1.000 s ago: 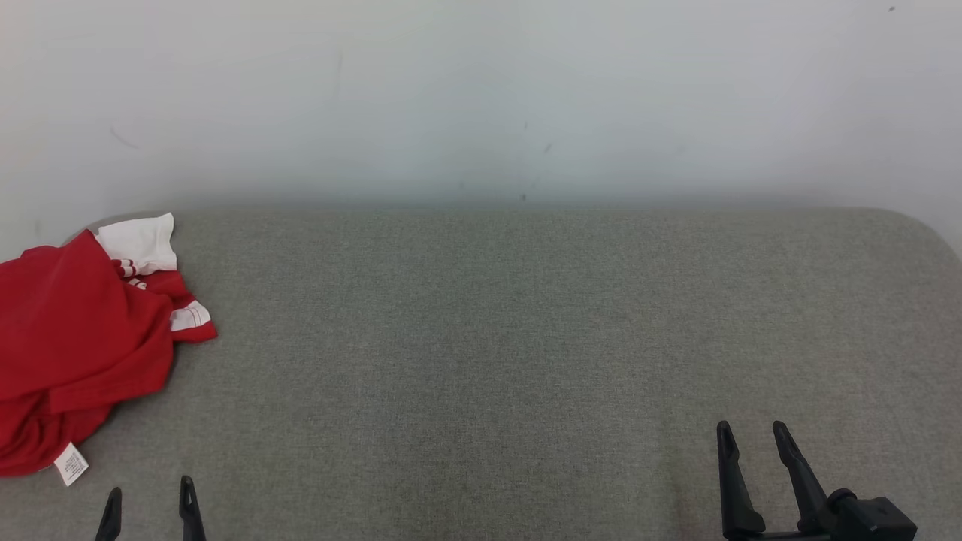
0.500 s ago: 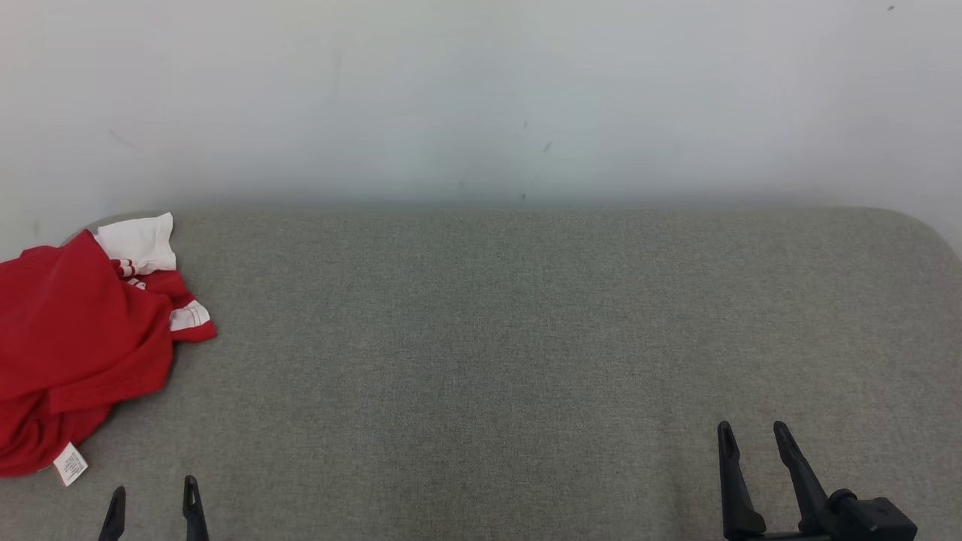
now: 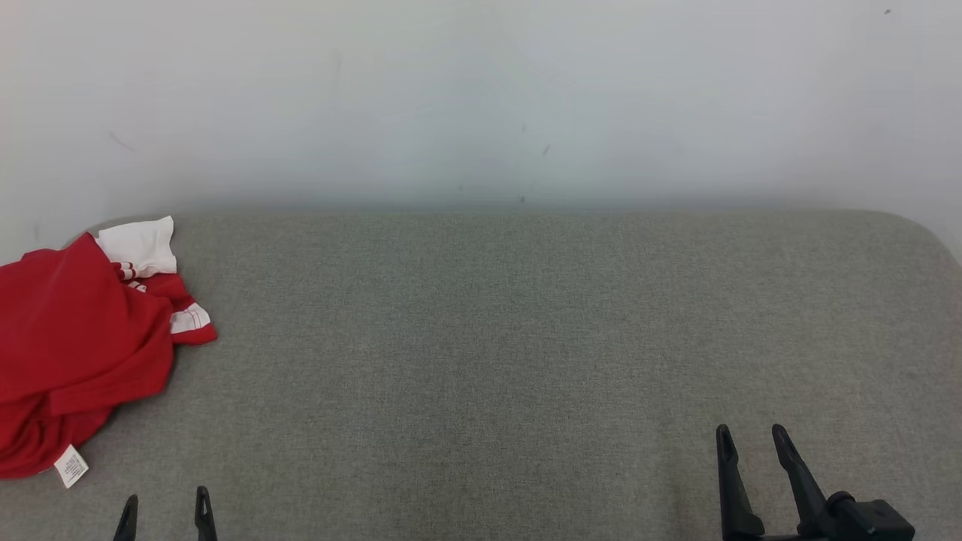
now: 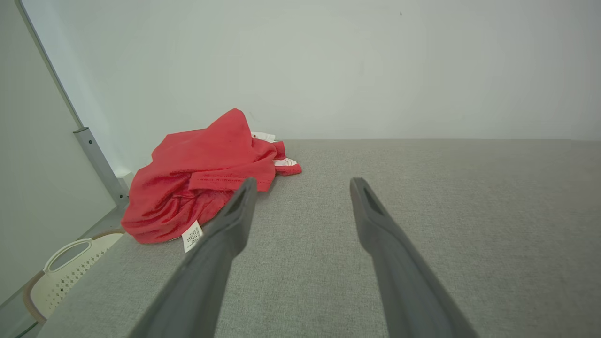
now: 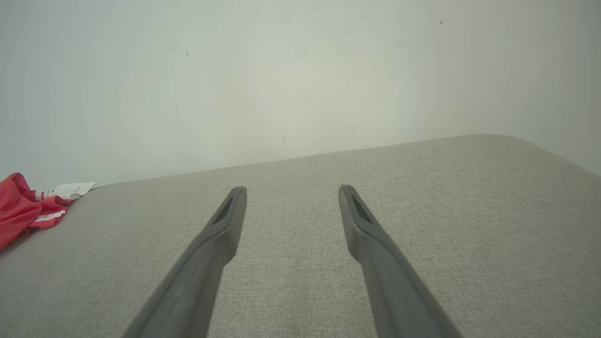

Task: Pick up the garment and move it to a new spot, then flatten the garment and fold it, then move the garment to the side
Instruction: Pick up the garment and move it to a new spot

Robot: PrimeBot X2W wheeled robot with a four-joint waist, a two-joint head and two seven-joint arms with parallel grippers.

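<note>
at the far left end of the grey fabric counter (image 3: 526, 338): one red garment (image 3: 75, 346), crumpled in a heap, white sleeve panel (image 3: 139, 244) toward the wall (image 3: 481, 98), white care label (image 3: 71, 466) at the near edge, part of the heap cut off by the left border of the head view. left end effector (image 3: 165, 518): low at the bottom of the head view, fingers parted wide, nothing between them, near the garment but apart from it; in the left wrist view, aimed just past the heap's right side, no cloth touched. right end effector (image 3: 751, 451): at the lower right, likewise spread and empty, well apart from the garment, over bare counter. beyond the counter's left end, in the left wrist view: pale slotted basket (image 4: 65, 277) and grey metal post (image 4: 98, 164). progress, as judged: nothing of the task done; pick-up not begun, hence the move to a new spot, the flattening, the folding and the setting aside all left. against the frame of a second ago: left end effector lower in the head view and slightly further right, less of its fingers showing; whole picture slipped down a touch, so a small camera shift; right end effector and garment otherwise in the same place, same folds.
</note>
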